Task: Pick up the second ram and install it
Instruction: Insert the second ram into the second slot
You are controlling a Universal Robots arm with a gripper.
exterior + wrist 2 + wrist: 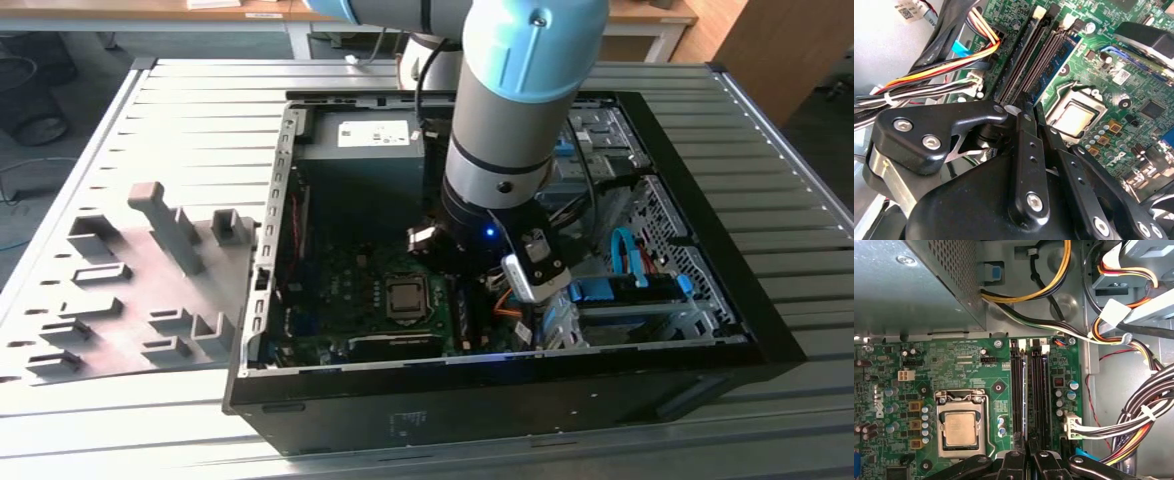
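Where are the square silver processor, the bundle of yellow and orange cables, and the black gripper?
Square silver processor (959, 428), first wrist view: middle of its metal lid.
Bundle of yellow and orange cables (939, 70), second wrist view: on the orange strand.
Black gripper (1027, 456), first wrist view: between its fingertips, over the memory slots.

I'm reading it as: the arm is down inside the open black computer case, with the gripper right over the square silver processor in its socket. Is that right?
Not quite. The arm is inside the open black computer case, but the first wrist view shows the gripper lined up with the two long black memory slots, beside the square silver processor, not over it.
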